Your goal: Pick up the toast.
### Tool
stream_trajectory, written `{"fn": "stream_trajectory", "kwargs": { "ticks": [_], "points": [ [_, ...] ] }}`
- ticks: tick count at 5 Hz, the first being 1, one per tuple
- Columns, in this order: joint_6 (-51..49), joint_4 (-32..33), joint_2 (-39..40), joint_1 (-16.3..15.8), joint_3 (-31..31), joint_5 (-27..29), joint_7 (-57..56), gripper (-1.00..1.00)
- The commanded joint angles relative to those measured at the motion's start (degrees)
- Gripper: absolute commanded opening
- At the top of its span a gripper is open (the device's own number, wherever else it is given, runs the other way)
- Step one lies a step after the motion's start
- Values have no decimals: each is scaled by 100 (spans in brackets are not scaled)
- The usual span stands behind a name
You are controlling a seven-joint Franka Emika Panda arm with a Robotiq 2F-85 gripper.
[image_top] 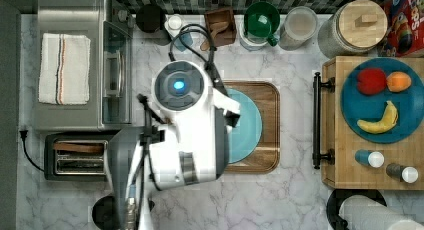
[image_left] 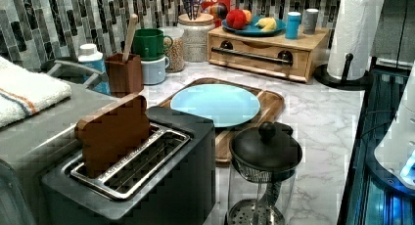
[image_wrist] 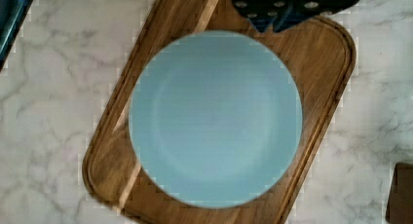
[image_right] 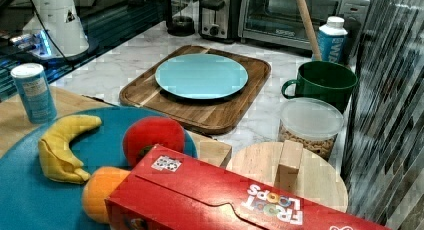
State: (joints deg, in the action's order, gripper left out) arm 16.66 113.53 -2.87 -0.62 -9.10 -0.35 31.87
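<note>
Flat brown toast (smooth) stands upright in boxy black toaster.

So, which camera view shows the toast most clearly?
The left view: the toast stands upright in one slot of the black toaster, its broad brown face towards the camera. The top view shows it edge-on as a narrow brown strip. In the right view the toaster is far off, and I cannot make out the toast.

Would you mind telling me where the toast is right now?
The toast stands upright in the toaster, in the slot nearer the toaster oven, at the left view's lower left; in the top view it is a brown strip at the left.
</note>
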Motion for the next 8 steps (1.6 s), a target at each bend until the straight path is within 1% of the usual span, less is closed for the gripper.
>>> {"fn": "stream_trajectory", "kwargs": {
  "ticks": [1,2,4,5,6,8],
  "points": [
    [-370,-646,-54,-390,-855,40,1993,100],
    [-323,-602,-77,-592,-930,202,2566,100],
    [-251,-601,-24,-712,-1463,336,3640,100],
    [-209,-661,87,-696,-1745,395,4126,100],
    [-74,-721,194,-845,-1882,409,4677,100],
    [424,-804,399,-932,-2250,333,5586,100]
  ]
}}
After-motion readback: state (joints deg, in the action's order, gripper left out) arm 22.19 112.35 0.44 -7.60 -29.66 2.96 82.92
